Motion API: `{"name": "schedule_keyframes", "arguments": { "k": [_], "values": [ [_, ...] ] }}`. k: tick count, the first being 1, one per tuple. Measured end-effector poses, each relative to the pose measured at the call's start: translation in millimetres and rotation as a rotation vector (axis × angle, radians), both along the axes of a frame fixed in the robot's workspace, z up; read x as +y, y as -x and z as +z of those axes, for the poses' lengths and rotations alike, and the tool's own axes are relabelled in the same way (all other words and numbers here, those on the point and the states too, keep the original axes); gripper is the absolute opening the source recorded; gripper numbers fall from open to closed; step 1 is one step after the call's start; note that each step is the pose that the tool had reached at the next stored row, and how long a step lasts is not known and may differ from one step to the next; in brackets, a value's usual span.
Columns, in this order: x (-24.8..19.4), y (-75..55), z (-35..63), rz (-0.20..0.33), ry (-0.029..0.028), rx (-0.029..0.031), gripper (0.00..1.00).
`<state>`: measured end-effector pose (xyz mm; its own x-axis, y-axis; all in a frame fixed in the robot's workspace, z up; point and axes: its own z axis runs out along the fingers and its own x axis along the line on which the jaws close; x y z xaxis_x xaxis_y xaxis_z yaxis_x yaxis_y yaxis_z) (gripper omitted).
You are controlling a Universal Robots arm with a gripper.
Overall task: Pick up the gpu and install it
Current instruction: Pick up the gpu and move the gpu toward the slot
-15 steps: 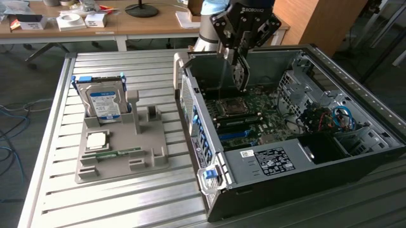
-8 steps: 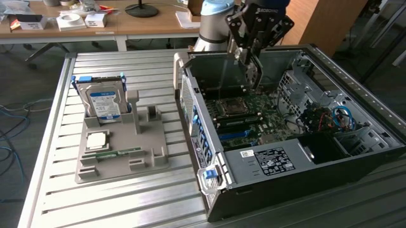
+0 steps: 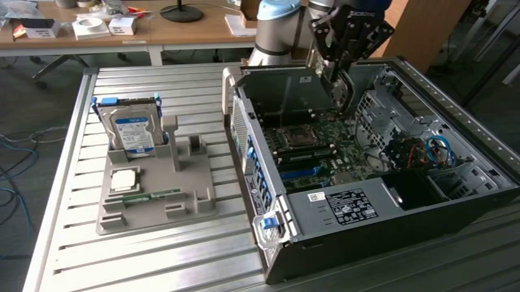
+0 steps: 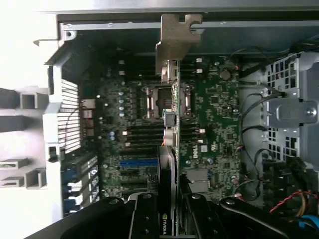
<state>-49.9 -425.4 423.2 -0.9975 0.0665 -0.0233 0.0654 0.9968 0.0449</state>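
My gripper (image 3: pixel 339 61) hangs over the open computer case (image 3: pixel 475 143), shut on the gpu (image 3: pixel 335 91). The card is held on edge, pointing down into the case above the green motherboard (image 3: pixel 313 149). In the wrist view the gpu (image 4: pixel 171 124) appears edge-on as a thin strip running away from the gripper (image 4: pixel 169 219), with its metal bracket (image 4: pixel 175 40) at the far end near the case's rear wall. Black fingers (image 4: pixel 144 216) clamp the card from both sides. The card sits above the CPU socket (image 4: pixel 159 99) and the slots, apart from the board.
A grey holder tray (image 3: pixel 154 207) lies on the slatted metal table at the exterior view's left. It carries the silver hard drive with a blue label (image 3: pixel 134 131), a CPU (image 3: pixel 123 178) and a green memory stick (image 3: pixel 150 196). Cables (image 3: pixel 435 152) and a drive cage crowd the case's right side.
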Motion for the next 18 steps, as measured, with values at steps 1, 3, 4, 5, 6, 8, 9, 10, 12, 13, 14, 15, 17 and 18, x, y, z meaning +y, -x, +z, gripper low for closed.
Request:
{"name": "schedule_keyframes", "arguments": {
  "k": [1,3,4,5,6,8,9,10,12,13,14,15,17,18],
  "values": [
    [0.0,-3.4,0.0,0.0,-0.0001,0.0,0.26],
    [0.0,-10.3,0.0,0.0,-0.0002,0.0,0.26],
    [0.0,-14.0,0.0,0.0,-0.0002,0.0,0.26],
    [0.0,-17.3,0.0,0.0,-0.0002,0.0001,0.26],
    [0.0,-20.3,0.1,0.0,-0.0003,0.0,0.26],
    [0.0,-26.4,0.0,0.0,-0.0005,0.0,0.26],
    [0.0,-29.3,0.0,0.0,-0.0004,0.0,0.26],
    [0.0,-32.1,0.0,0.0,-0.0004,0.0,0.26],
    [0.0,-38.0,0.0,0.0,-0.0006,-0.0001,0.26],
    [0.0,-40.8,0.0,0.0,-0.0005,0.0,0.26],
    [0.0,-43.5,0.0,0.0,-0.0004,0.0,0.26],
    [0.0,-46.1,0.0,0.0,-0.0004,0.0,0.26],
    [0.0,-51.4,0.0,0.0,-0.0006,0.0,0.26],
    [0.0,-54.1,0.0,0.0,-0.0006,0.0,0.26]
  ]
}}
